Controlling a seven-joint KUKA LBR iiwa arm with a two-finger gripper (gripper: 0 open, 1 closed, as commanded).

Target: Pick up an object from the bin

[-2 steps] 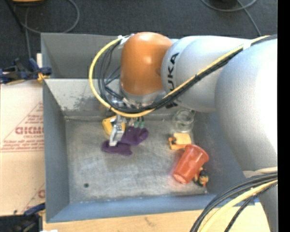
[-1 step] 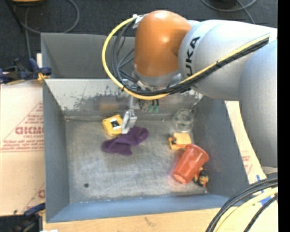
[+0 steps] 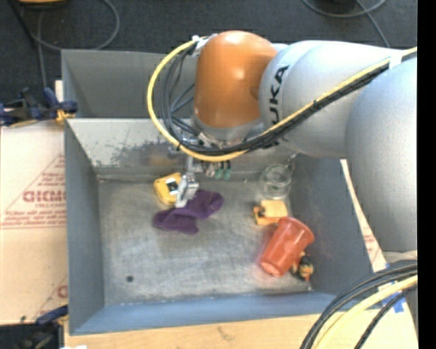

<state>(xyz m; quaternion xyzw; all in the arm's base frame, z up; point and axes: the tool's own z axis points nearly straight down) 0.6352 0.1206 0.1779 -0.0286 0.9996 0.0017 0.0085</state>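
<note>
Claw [image 3: 186,189] is hanging low over the purple cloth's [image 3: 190,211] far edge, with a small yellow toy [image 3: 166,188] sitting just beside that edge. Cloth is lying directly below the claw, long axis running across the bin. Claw opening: cannot tell. Orange cup [image 3: 283,246] is lying well apart from the cloth.

The silver-grey KUKA arm [image 3: 334,100], wrist capped by a rounded orange cover [image 3: 229,78] and ringed with yellow cable [image 3: 152,87], reaches from the right, its metal two-finger gripper [image 3: 186,189] pointing down near the grey bin's [image 3: 83,217] far wall.
</note>
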